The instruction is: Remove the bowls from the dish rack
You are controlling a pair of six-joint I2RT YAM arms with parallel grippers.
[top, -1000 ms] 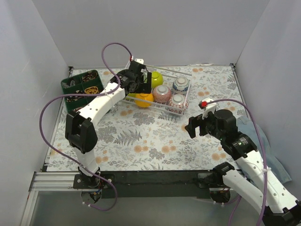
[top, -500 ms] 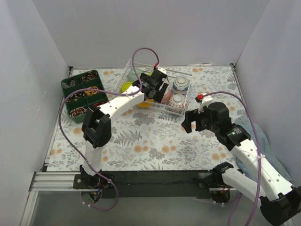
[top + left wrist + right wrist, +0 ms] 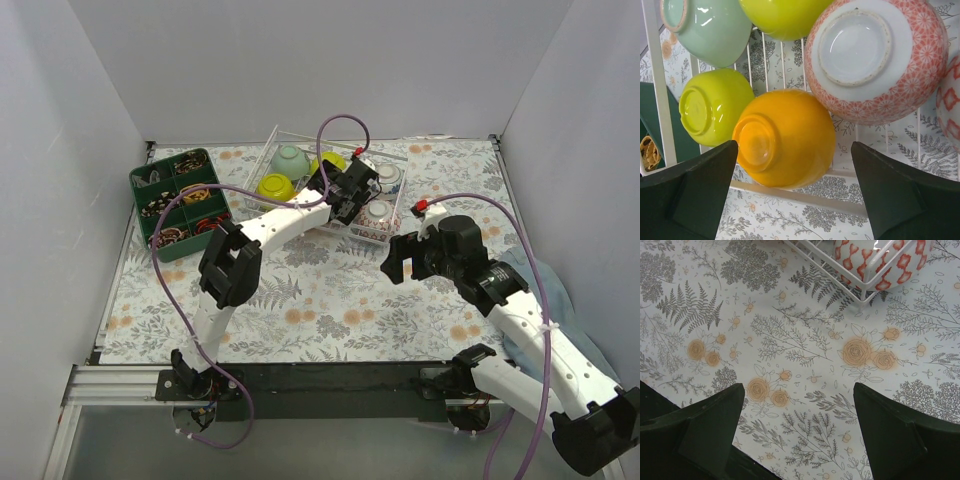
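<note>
The white wire dish rack stands at the back middle of the table. In the top view it holds a pale green bowl, a lime bowl, a blue-and-white bowl and a pink-patterned bowl. My left gripper hangs open over the rack's middle. In the left wrist view its jaws stand wide apart, empty, above the upturned orange bowl, beside a lime bowl and a pink-patterned bowl. My right gripper is open and empty over the cloth, in front of the rack's corner.
A dark green compartmented tray sits left of the rack. A blue cloth lies at the table's right edge. Grey walls close in the left, back and right. A floral cloth covers the table.
My left arm has swung right, from the rack's far left corner to over its middle. My right gripper has shifted a little left and forward.
</note>
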